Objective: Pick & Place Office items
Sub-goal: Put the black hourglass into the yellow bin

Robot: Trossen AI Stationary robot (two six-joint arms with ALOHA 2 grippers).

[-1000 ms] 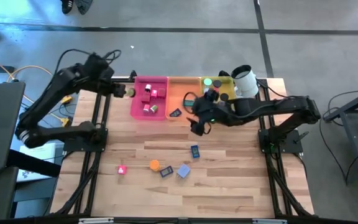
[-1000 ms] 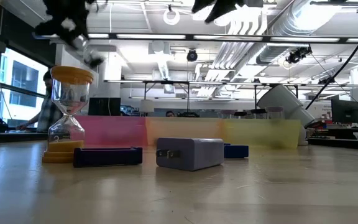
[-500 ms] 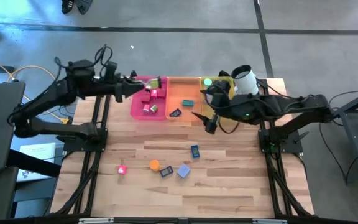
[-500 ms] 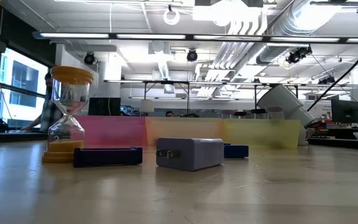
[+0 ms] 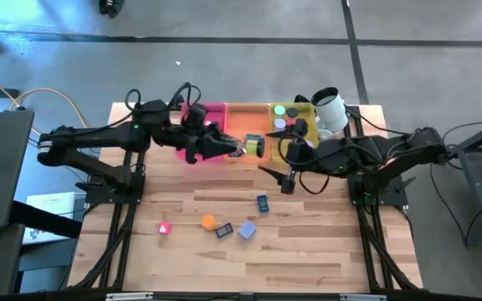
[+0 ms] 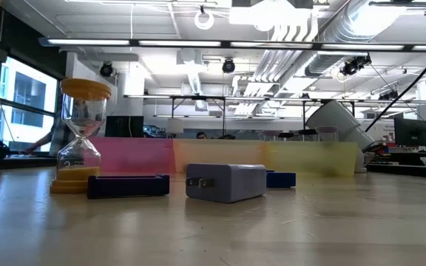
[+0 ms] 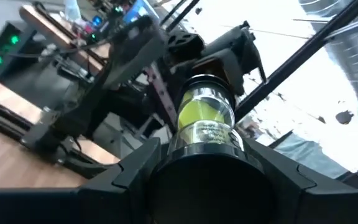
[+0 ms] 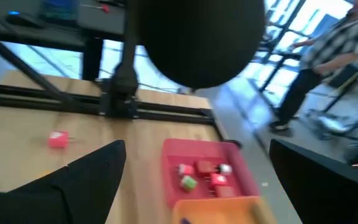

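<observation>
Overhead, the left gripper reaches across the translucent pink tray, a small clear hourglass with yellow-green sand pinched between its jaws above the orange tray; the right gripper, jaws spread wide and empty, hangs over the front edge of the yellow tray, beyond a small blue rectangle. Left wrist: the hourglass sits gripped between both fingers. Right wrist: nothing between the parted fingers.
</observation>
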